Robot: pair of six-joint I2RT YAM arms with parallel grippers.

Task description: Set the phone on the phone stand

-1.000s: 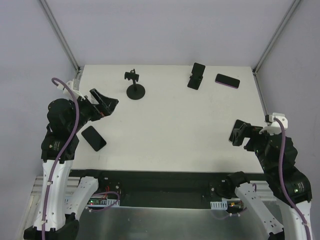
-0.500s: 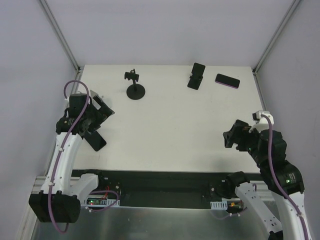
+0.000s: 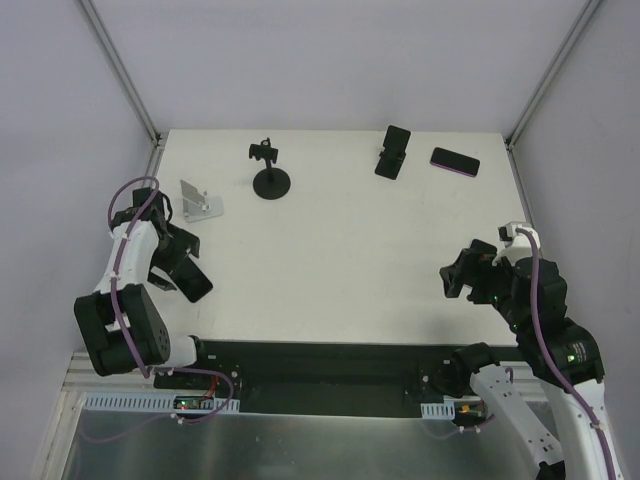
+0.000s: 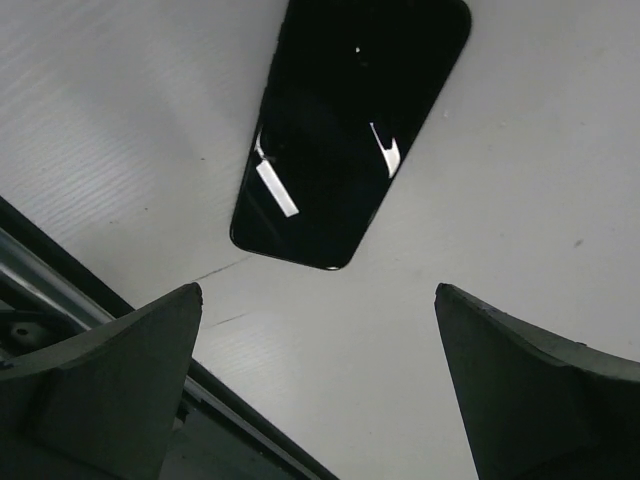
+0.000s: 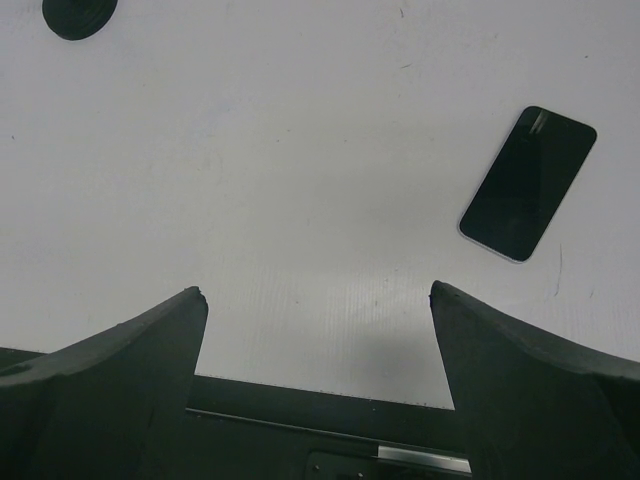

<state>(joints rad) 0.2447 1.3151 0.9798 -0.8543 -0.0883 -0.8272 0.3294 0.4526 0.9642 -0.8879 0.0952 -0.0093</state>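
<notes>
Left gripper (image 4: 315,292) has dropped low over the black phone (image 4: 350,130) lying flat at near-left, jaws spread and empty (silver phone stand (image 3: 200,203) now uncovered just beyond), so pickup looks next; right gripper (image 5: 318,295) spread, idle.

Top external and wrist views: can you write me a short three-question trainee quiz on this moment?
1. True or false: the left gripper is shut on the phone.
2. The right gripper is: A open and empty; B holding a phone; C resting on a stand.
3. Fill in: the stand nearest that phone is ___ in colour.
Key: 1 false; 2 A; 3 silver.
</notes>
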